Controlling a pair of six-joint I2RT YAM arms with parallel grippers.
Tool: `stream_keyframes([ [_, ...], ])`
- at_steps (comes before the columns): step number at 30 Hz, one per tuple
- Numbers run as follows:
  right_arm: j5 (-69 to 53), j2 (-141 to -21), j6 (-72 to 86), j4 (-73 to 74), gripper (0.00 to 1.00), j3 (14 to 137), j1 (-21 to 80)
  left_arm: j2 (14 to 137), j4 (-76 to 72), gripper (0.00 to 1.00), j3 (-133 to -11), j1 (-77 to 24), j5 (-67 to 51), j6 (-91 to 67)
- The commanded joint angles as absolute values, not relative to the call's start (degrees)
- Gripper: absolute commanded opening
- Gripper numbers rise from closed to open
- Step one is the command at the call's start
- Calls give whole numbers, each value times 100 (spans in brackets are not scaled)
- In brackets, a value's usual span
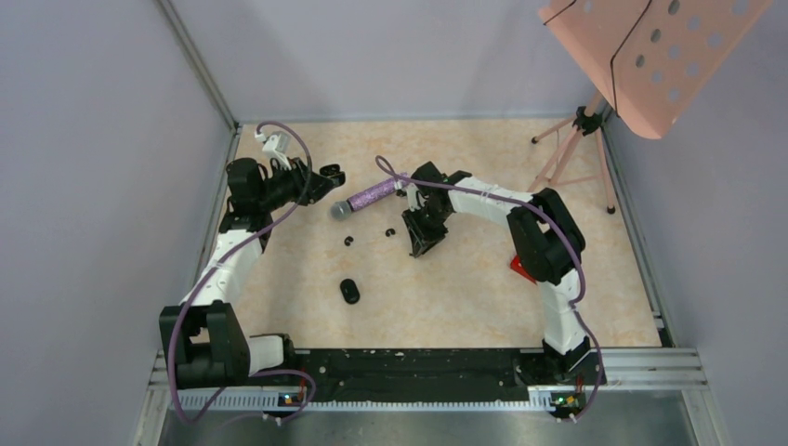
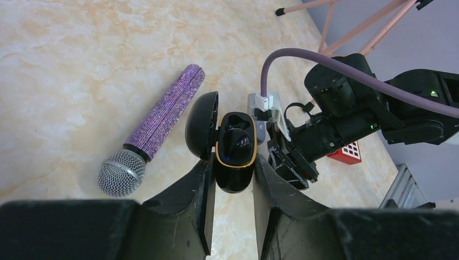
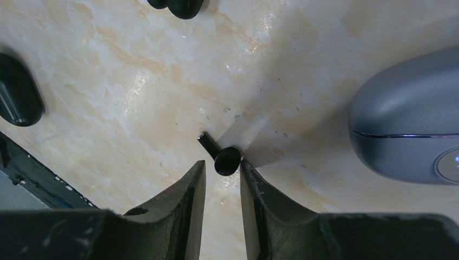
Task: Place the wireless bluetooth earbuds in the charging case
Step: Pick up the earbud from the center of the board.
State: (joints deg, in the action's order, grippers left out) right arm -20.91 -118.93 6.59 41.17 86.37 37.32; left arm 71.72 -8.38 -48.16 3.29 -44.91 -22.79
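Observation:
My left gripper (image 2: 234, 162) is shut on an open black charging case with a gold rim (image 2: 235, 142) and holds it above the table, its lid (image 2: 201, 122) swung to the left. In the top view this gripper (image 1: 321, 181) is left of centre. My right gripper (image 3: 222, 165) is open and low over the table, with a glossy black earbud (image 3: 225, 158) lying between its fingertips and touching the right finger. In the top view this gripper (image 1: 420, 243) is mid-table, with two black earbuds (image 1: 349, 241) (image 1: 390, 230) to its left.
A purple glitter microphone (image 1: 367, 198) lies between the arms. A closed black case (image 1: 349, 291) sits nearer the front. A grey case (image 3: 406, 130) lies behind the right gripper's fingertips. A red block (image 1: 520, 268) and a pink music stand (image 1: 595, 139) are at the right.

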Motion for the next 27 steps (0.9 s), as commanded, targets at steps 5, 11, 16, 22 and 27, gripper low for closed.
stream_keyframes([
  [5,-1269,-12111,402,4059,27,8608,3843,7119,-1036,0,-4988,331,-4438,-2276],
  [11,-901,-12170,295,4061,27,8617,4008,7111,-1113,0,-4943,330,-4438,-2294],
  [16,-740,-12237,128,4052,20,8624,4109,7073,-1165,0,-4863,334,-4423,-2294],
  [22,-366,-11963,-784,4076,0,8756,4105,7067,-1207,0,-4791,332,-4465,-2241],
  [27,-28,-11036,-1974,4019,0,8814,4094,7195,-1341,0,-4825,242,-4635,-2058],
])
